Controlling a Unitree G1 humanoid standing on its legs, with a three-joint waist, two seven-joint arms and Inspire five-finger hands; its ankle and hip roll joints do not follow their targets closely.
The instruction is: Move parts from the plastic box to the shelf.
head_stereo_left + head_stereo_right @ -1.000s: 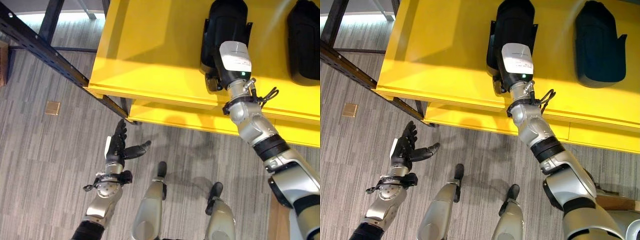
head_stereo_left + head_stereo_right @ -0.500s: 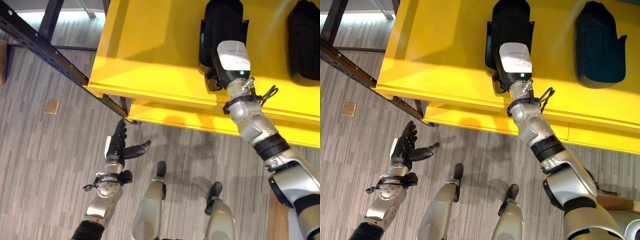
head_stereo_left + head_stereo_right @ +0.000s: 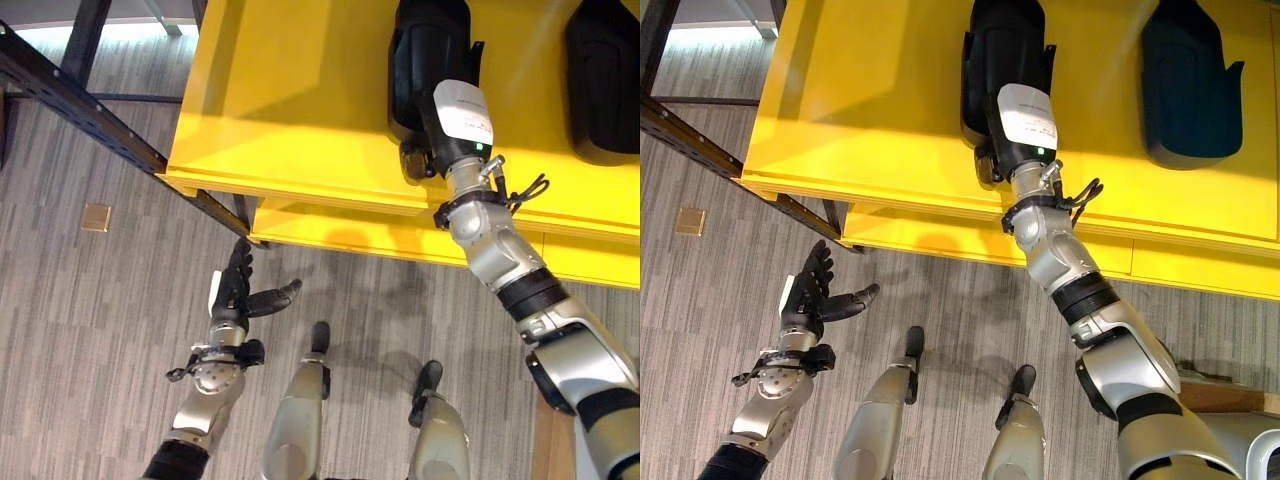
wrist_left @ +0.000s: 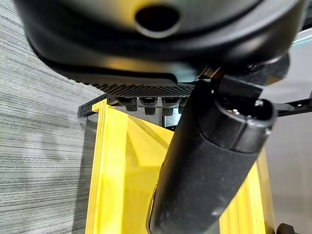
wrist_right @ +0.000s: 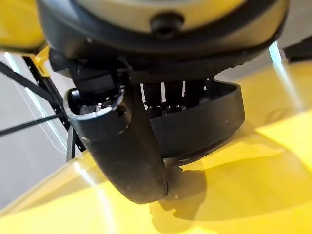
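grey striped floor (image 3: 80, 330) below, with a small brown square (image 3: 96, 217) on it. dark metal frame bars (image 3: 90, 110) crossing up top.

Black parts (image 3: 1005, 50) on yellow shelf (image 3: 880, 90); grey striped floor (image 3: 700, 300).

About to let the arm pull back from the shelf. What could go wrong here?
The right hand is on the black part, fingers over its near end; pulling back could drag it toward the yellow shelf's front edge. The other black part lies apart, probably safe.
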